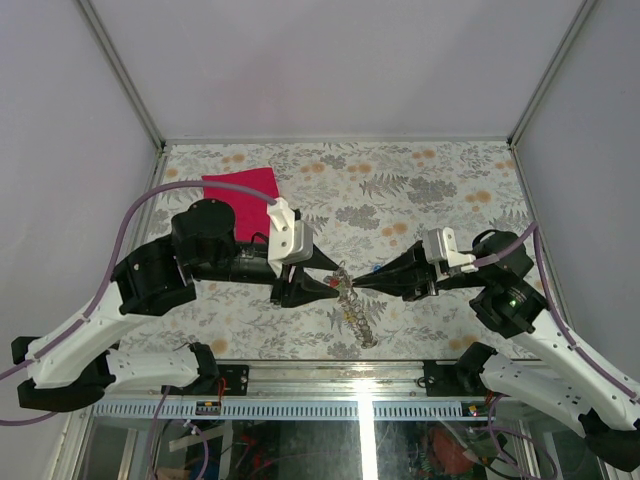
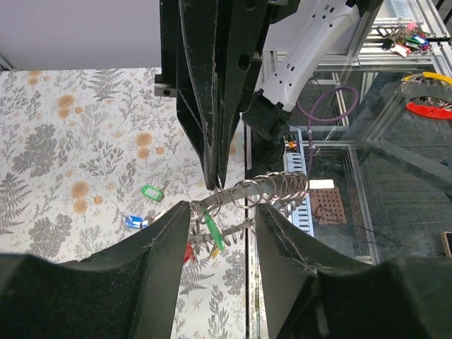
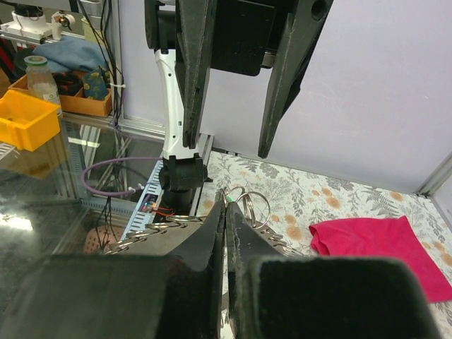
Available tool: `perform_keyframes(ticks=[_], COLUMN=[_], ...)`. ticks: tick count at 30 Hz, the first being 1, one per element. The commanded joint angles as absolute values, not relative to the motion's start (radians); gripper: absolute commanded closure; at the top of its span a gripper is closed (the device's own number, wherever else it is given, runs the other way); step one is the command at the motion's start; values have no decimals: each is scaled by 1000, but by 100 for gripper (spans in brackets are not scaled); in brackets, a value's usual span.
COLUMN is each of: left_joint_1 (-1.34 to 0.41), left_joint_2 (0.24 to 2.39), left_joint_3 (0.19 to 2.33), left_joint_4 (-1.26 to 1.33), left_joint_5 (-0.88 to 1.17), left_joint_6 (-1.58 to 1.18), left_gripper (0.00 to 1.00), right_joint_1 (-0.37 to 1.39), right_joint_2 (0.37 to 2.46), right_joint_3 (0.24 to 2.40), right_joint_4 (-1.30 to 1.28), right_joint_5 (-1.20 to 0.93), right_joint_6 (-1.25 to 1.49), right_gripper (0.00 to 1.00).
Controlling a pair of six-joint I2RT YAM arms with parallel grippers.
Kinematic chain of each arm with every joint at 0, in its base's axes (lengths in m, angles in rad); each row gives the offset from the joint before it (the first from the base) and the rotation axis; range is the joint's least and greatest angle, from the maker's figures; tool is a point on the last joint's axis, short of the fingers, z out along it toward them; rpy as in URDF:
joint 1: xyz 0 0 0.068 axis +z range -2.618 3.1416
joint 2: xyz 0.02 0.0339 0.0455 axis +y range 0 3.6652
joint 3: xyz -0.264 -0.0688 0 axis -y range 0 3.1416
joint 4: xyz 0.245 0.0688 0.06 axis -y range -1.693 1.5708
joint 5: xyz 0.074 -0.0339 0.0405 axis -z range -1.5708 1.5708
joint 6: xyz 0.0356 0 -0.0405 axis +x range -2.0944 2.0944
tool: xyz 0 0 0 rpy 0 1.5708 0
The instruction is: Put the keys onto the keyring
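Observation:
The keyring point(image 2: 275, 187), a grey coiled metal ring, hangs in the air above the table's front edge and trails down, well clear of the table point(image 1: 358, 318). My right gripper point(image 3: 226, 206) is shut on its upper end, and it enters the left wrist view from above point(image 2: 215, 176). A green-tagged key point(image 2: 214, 233) hangs from the ring, with a red tag point(image 2: 187, 252) and a yellow tag point(image 2: 214, 248) below it. My left gripper point(image 2: 223, 210) is open, and the ring passes between its fingertips. Two loose keys lie on the table, one with a green tag point(image 2: 150, 191) and one with a blue tag point(image 2: 134, 222).
A magenta cloth point(image 1: 243, 190) lies at the back left of the floral table. The metal rail point(image 1: 330, 375) of the near edge runs just below the two grippers point(image 1: 345, 286). Beyond the edge are a glass shelf, cables and a yellow bin point(image 3: 25, 120).

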State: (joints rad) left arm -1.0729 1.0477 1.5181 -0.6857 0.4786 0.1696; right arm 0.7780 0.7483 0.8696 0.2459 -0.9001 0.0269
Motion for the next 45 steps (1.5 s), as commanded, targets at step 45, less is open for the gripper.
perform_keyframes(ticks=[45], left_joint_1=[-1076], left_joint_2=[1106], left_joint_3=[1537], left_joint_4=[-690], left_joint_5=[571], left_joint_6=[206], left_gripper=[82], right_joint_1=[781], right_joint_2=[710], right_joint_3=[936], right_joint_4=[333], right_joint_5=[-915], right_joint_6=[52], right_gripper=[100])
